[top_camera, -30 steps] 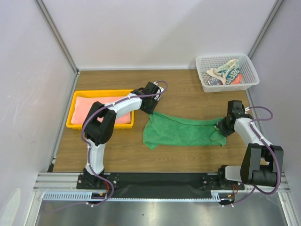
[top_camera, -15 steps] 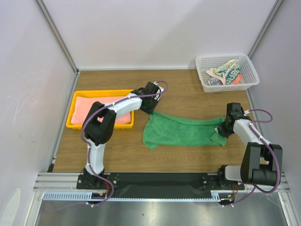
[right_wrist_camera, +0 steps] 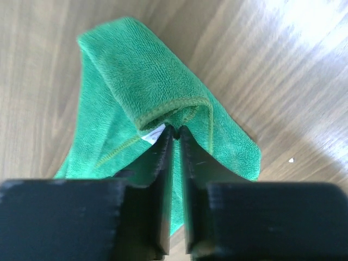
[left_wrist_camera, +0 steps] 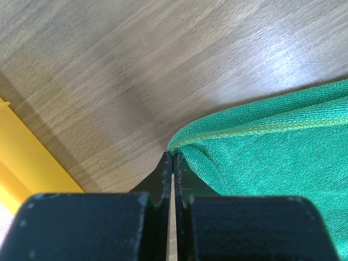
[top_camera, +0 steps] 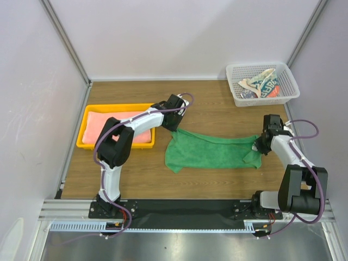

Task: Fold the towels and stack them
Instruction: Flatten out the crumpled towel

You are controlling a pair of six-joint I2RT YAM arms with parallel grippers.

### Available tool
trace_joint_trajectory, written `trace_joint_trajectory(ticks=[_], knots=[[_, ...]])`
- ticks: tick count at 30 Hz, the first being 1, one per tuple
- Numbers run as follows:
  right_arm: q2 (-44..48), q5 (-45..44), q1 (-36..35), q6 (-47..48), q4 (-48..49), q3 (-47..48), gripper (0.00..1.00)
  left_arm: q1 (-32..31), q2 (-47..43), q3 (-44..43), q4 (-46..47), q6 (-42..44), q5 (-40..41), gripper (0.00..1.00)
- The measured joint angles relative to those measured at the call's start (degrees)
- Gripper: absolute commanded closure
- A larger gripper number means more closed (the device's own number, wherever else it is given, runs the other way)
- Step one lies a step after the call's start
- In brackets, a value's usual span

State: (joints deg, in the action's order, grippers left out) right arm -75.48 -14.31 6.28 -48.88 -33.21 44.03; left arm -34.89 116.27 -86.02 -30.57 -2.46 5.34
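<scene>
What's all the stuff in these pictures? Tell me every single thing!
table: one, brown wood, under everything
tray: one, yellow, left side of the table
basket: one, white mesh, far right corner of the table
green towel: one, green, spread across the middle of the table
pink towel: one, salmon-pink, lying in the tray
patterned towel: one, white and teal with red-orange letters, crumpled in the basket
left gripper: one, black, shut on the green towel's far-left corner
right gripper: one, black, shut on the green towel's right end
</scene>
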Motion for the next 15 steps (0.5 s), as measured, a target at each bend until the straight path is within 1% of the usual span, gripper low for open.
trace_joint_trajectory(ticks=[1,6,8,9,13,15], knots=[[0.00,-0.31,0.02,0.46,0.13,0.39,0.76,0.04,-0.07,0.02,0.02,0.02,0.00,1.00],[-1.51,-0.31,0.17,1.88,1.03,0.68,0.69,0.26,-0.15,0.00,-0.02,0.00,-0.02,1.00],[-2.43,-0.15,0.17,1.99,1.36,0.68,0.65,0.28,-0.17,0.00,-0.02,0.02,-0.02,1.00],[-2.73,-0.04,0.17,2.03,1.53,0.68,0.61,0.31,-0.22,0.02,-0.02,0.02,-0.02,1.00],[-3.17,0.07,0.17,2.16,2.16,0.68,0.54,0.31,-0.33,0.02,-0.02,0.02,-0.02,1.00],[-3.39,0.11,0.17,2.23,2.34,0.68,0.53,0.31,-0.37,0.00,-0.02,0.02,-0.04,1.00]])
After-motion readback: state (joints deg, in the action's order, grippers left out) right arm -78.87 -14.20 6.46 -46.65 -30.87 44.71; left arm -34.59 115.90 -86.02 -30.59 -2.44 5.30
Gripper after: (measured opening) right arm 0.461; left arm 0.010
